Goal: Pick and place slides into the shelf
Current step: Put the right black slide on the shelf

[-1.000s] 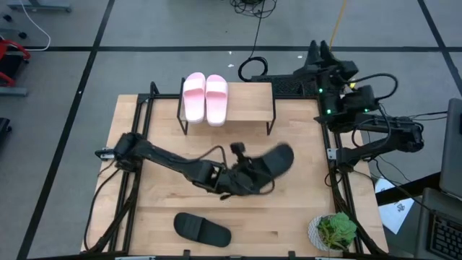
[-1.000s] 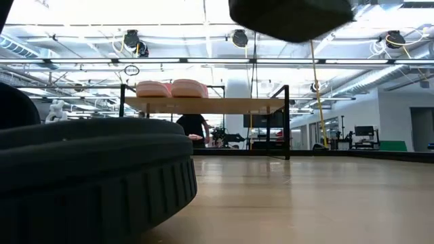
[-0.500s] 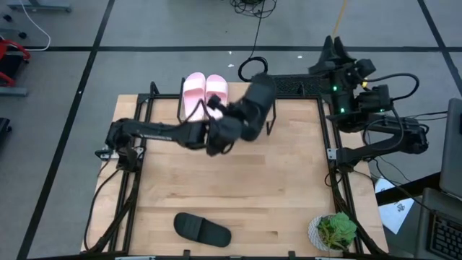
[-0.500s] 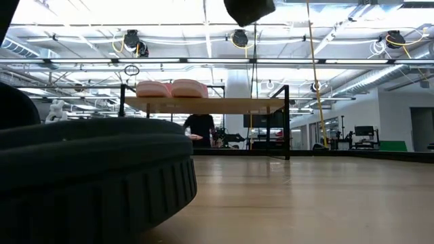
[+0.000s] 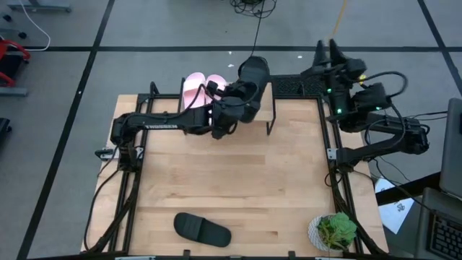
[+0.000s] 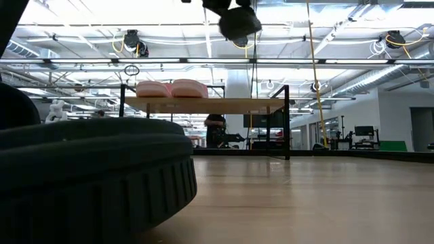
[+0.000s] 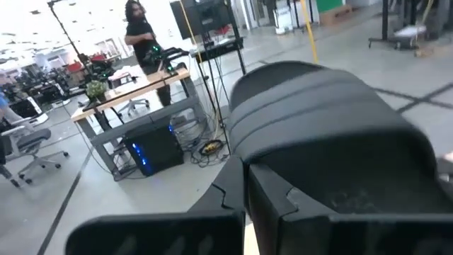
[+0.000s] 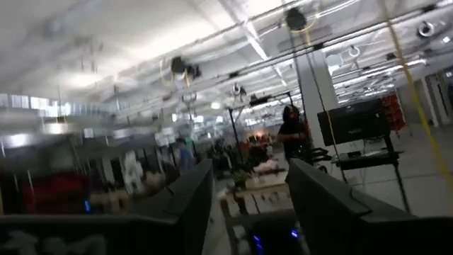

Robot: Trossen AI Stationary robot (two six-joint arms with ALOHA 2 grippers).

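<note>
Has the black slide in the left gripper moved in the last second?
Yes. The black slide, shut in the left gripper, has travelled from mid-table to over the shelf, right of the pink slides.

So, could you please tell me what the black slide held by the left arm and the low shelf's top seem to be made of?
The black open-toe slide in the left gripper looks like matte moulded foam or rubber: dull, seamless, with ridges across the strap. The low shelf's top looks like pale unpainted wood on thin black metal legs; the grain is too far off to confirm.
</note>
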